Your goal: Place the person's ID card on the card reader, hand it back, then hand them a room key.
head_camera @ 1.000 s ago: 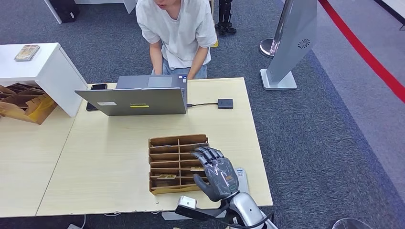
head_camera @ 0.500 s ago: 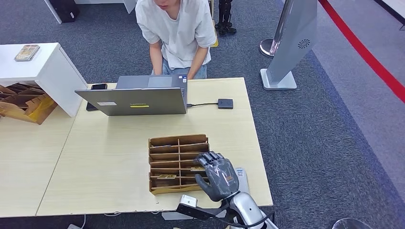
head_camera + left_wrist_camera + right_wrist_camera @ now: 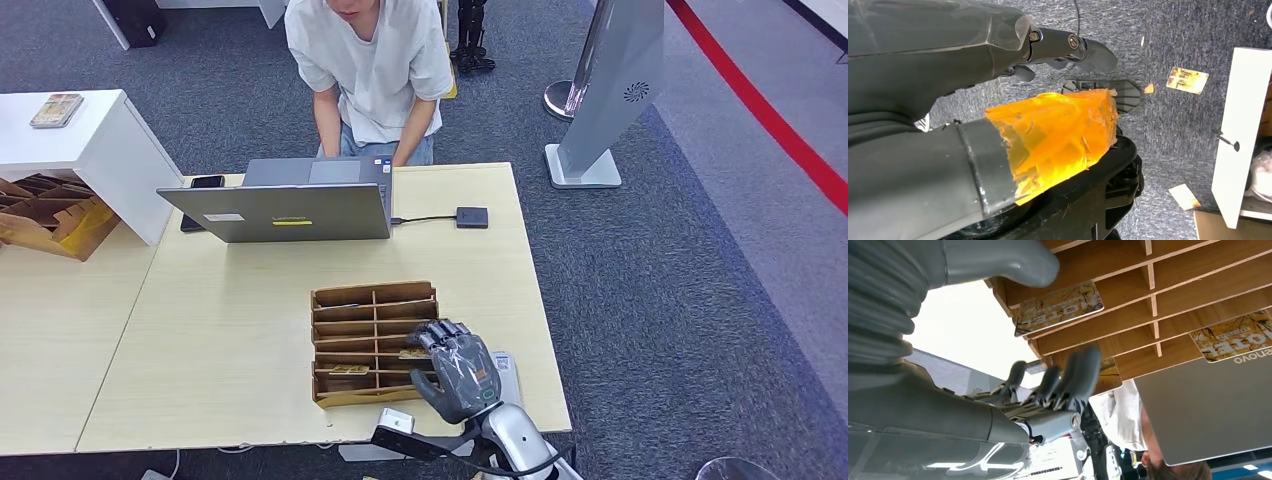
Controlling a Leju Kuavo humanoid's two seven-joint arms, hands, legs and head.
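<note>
Setting: grey carpet surrounded a pale wooden table (image 3: 250, 330) filling the lower left of the head view; a red stripe crossed the upper right corner.
Person: a person (image 3: 370, 70) in a white shirt stood at the table's far edge, head cut off by the top of the frame, hands hidden behind an open laptop (image 3: 285, 210).
Card reader: a small dark box (image 3: 472, 217) lay right of the laptop, joined to it by a cable.
Rack: a wooden compartment rack (image 3: 365, 340) sat near the table's lower edge, several hotel key cards (image 3: 1058, 307) lying in its slots.
Right hand: the right hand (image 3: 455, 365) hovered over the rack's right side, fingers (image 3: 1083, 372) curled toward a slot; whether they pinched a card could not be told.
Left hand: the left hand (image 3: 963, 65) hung above the carpet, fingers apart, grasping nothing.
ID card: could not be made out.
</note>
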